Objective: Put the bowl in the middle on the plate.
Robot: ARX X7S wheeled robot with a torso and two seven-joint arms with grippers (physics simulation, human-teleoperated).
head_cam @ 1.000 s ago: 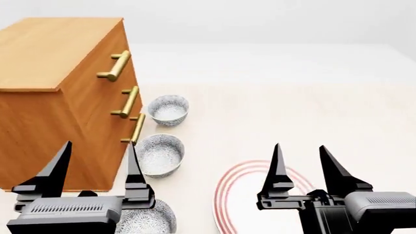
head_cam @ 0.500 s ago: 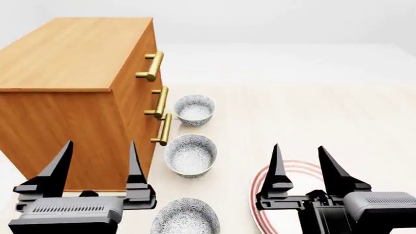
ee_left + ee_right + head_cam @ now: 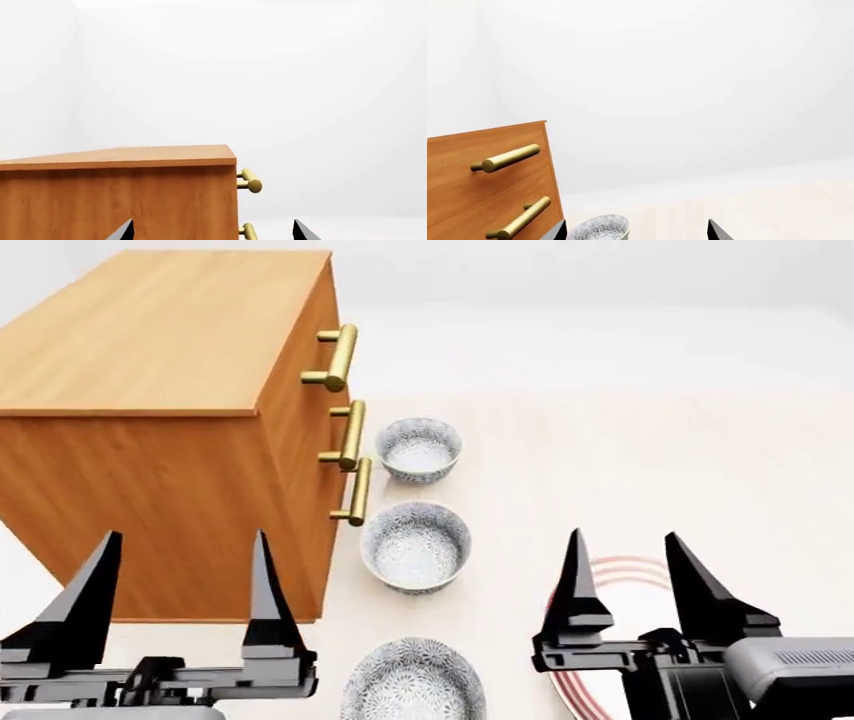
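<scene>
Nearest us, both grippers hang raised above the floor's near edge with empty fingers spread wide: the left gripper [image 3: 171, 585] in front of the wooden cabinet [image 3: 160, 400], the right gripper [image 3: 627, 585] over the plate [image 3: 607, 575]. Since a second ago the view has swung left and tipped down (the left gripper shifts and tilts a little in frame, the right one barely), so the three bowls now sit near centre and the near bowl [image 3: 411, 682] shows almost whole. This brings the target within sight of both arms, though neither has begun to reach. Beyond it lies the bowl [image 3: 416, 545], the middle one, just beside the cabinet's drawer handles [image 3: 350, 435] and near the plate's far-left rim. Farthest stands the far bowl [image 3: 419, 448].
</scene>
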